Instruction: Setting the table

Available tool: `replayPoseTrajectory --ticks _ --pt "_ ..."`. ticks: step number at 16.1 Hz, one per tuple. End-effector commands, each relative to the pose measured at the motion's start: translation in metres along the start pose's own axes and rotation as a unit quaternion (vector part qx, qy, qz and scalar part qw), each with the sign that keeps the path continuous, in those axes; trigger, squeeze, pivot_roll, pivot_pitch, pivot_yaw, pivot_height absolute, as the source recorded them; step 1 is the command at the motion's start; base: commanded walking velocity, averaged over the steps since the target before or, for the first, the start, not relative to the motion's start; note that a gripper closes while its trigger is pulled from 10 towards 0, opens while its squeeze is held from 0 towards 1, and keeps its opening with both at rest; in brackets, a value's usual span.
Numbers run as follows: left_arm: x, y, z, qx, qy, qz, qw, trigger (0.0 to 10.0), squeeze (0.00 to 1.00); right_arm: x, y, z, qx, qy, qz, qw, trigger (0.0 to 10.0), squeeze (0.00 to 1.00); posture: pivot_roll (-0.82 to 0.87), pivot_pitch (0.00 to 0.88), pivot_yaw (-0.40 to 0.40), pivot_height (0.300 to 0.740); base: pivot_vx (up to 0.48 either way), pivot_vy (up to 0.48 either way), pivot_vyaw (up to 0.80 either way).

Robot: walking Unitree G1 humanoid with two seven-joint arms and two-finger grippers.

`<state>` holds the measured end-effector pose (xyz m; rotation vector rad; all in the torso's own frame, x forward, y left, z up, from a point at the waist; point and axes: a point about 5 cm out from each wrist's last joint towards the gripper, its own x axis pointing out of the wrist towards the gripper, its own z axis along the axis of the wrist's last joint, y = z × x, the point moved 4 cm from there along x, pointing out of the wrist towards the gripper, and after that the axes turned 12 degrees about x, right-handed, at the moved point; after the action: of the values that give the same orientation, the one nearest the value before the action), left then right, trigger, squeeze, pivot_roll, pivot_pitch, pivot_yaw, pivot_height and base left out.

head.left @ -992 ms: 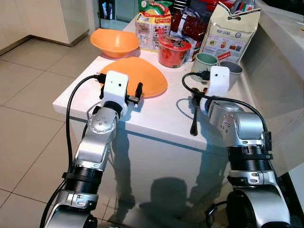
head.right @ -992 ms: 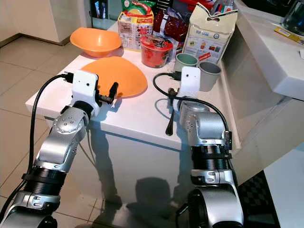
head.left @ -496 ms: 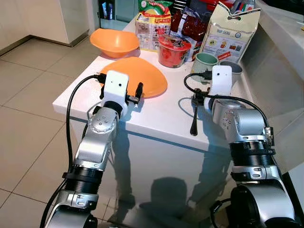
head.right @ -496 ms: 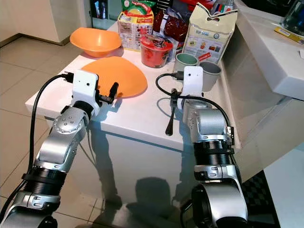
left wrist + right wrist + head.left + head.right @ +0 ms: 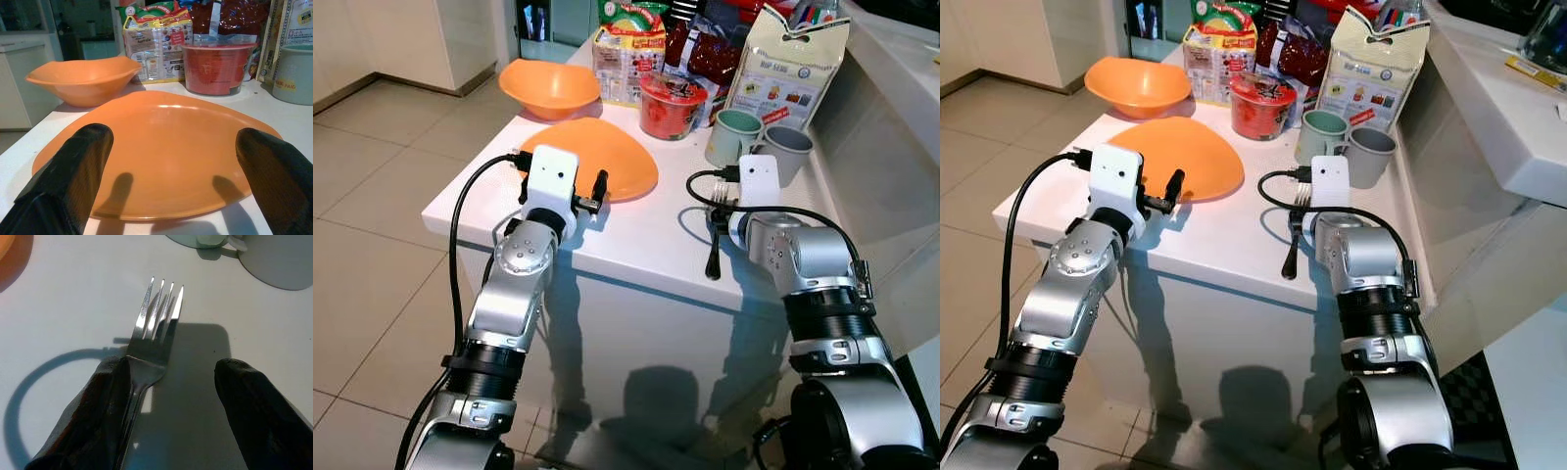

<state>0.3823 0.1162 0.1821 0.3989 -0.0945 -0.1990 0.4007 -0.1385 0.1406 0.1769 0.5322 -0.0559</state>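
An orange plate [image 5: 597, 157] lies on the white table [image 5: 636, 240]. My left gripper [image 5: 173, 134] is open at the plate's near rim, one finger to each side, holding nothing. A metal fork [image 5: 156, 318] lies flat on the table to the right of the plate, tines toward the cups, its dark handle [image 5: 713, 250] pointing at the table's front edge. My right gripper [image 5: 173, 364] hovers low over the fork and is open. The fork's neck lies close beside one finger [image 5: 105, 396].
An orange bowl [image 5: 548, 86] sits behind the plate. A red noodle cup [image 5: 668, 106], a green mug [image 5: 734, 135] and a grey cup [image 5: 788, 147] stand beyond the fork, with food packets [image 5: 628, 54] and a paper bag [image 5: 788, 64] at the back. A raised counter [image 5: 1489, 98] borders the right.
My right wrist has dropped lower and slightly left over the fork. The left arm, plate and fork have not moved.
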Motion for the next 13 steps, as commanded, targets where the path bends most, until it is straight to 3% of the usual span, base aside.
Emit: replayPoseTrajectory --ticks 1,13 --pt "0.002 -0.004 0.008 0.003 -0.012 -0.006 1.000 10.0 0.00 -0.001 -0.006 0.003 -0.003 0.006 -0.009 1.000 10.0 0.00 0.15 0.000 -0.132 0.740 0.000 0.000 0.00" --pt "0.003 -0.006 0.008 0.003 -0.013 -0.007 1.000 10.0 0.00 -0.001 -0.002 -0.019 0.089 0.099 0.006 0.991 10.0 0.00 0.15 0.000 -0.137 0.740 0.000 0.000 0.00"
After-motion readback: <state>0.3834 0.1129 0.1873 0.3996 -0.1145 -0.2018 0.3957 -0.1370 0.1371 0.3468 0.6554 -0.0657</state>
